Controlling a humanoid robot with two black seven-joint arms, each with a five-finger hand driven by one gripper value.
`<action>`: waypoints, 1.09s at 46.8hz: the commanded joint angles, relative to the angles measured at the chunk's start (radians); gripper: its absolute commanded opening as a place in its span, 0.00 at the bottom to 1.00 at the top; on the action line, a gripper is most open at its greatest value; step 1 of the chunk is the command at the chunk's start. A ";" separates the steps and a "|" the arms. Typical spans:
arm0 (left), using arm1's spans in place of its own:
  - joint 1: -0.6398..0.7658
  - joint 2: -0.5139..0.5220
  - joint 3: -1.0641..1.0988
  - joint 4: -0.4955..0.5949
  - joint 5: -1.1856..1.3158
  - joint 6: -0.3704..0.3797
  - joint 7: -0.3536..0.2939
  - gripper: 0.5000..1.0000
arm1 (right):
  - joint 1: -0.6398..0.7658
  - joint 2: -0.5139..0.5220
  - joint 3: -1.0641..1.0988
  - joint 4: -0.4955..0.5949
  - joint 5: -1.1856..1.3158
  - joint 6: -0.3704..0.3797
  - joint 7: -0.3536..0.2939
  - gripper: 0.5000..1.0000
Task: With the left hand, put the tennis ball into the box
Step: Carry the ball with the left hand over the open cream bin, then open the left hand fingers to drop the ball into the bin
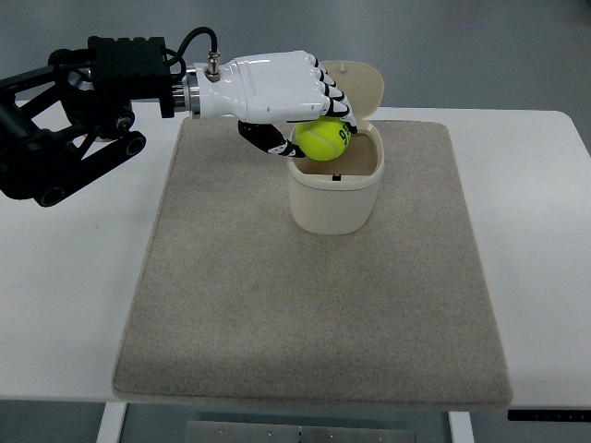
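My left hand [309,125], white with black finger joints, reaches in from the left edge and is shut on a yellow-green tennis ball [320,140]. The ball hangs over the open mouth of a cream box [334,198], at its left rim. The box stands on the upper middle of a beige mat [305,305], and its hinged lid [362,85] is flipped back behind it. My thumb curls under the ball and the fingers wrap over its top. The right arm does not show.
The mat lies on a white table [65,295] that extends to both sides. My left arm's black forearm [83,111] crosses the table's upper-left corner. Grey floor lies beyond the table's far edge.
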 commanded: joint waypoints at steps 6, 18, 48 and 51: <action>0.001 -0.019 0.000 0.027 0.000 0.012 0.000 0.16 | 0.000 0.000 0.000 0.000 0.000 0.000 0.000 0.83; 0.013 -0.019 0.000 0.028 -0.006 0.013 0.000 0.46 | 0.000 0.000 0.000 0.000 0.000 0.000 0.000 0.83; 0.018 -0.019 0.014 0.028 -0.022 0.015 0.000 0.92 | 0.000 0.000 0.000 0.000 0.000 0.000 0.000 0.83; 0.019 -0.014 0.015 0.021 -0.022 0.016 -0.002 0.92 | 0.000 0.000 0.000 0.000 0.000 0.000 0.000 0.83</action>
